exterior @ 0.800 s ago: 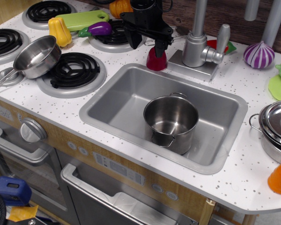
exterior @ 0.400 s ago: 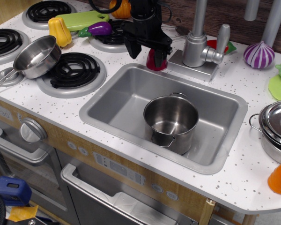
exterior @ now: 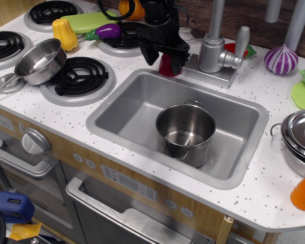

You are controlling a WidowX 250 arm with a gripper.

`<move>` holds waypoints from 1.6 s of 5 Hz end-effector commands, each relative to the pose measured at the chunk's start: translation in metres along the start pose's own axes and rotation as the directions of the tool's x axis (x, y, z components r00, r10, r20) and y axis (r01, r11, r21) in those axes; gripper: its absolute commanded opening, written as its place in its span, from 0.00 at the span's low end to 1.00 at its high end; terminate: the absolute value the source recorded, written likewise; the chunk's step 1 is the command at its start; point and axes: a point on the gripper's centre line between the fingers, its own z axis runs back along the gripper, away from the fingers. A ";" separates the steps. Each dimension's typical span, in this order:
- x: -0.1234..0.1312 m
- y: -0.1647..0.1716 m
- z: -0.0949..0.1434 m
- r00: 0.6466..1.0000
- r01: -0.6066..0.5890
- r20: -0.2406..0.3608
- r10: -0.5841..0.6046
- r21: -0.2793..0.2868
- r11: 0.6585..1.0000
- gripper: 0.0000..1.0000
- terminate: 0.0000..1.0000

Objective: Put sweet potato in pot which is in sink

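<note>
The sweet potato (exterior: 166, 66) is a small dark-red toy standing on the white counter just behind the sink's back rim, left of the faucet base. My black gripper (exterior: 164, 57) is lowered over it, open, with one finger on each side; its top is hidden by the gripper. Whether the fingers touch it I cannot tell. The shiny steel pot (exterior: 185, 131) with two loop handles stands upright and empty in the grey sink (exterior: 134, 109), right of its middle.
The faucet (exterior: 216, 48) stands right beside the gripper. A steel saucepan (exterior: 40, 61) rests on a burner at the left. A yellow squash (exterior: 64, 34), an eggplant (exterior: 108, 31) and a green board (exterior: 89, 21) lie behind. A striped onion (exterior: 280, 59) and a lidded pot (exterior: 300, 140) are at the right.
My gripper has come down and shifted slightly right, so its open fingers now straddle the sweet potato. The sweet potato and the pot have not moved.
</note>
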 end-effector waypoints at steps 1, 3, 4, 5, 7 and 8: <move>0.022 0.013 0.010 0.997 0.024 0.078 -0.023 -0.007 1.000 1.00 0.00; 0.033 0.017 0.002 0.995 0.051 0.086 -0.050 -0.016 0.999 1.00 0.00; 0.035 0.019 -0.003 0.994 0.061 0.098 -0.058 -0.029 0.998 1.00 0.00; 0.036 0.020 -0.005 0.993 0.055 0.108 -0.052 -0.025 0.998 1.00 0.00; 0.030 0.013 0.019 0.996 0.042 0.076 -0.045 0.049 0.998 0.00 0.00; 0.024 0.005 0.040 0.998 0.024 0.052 -0.030 0.106 0.994 0.00 0.00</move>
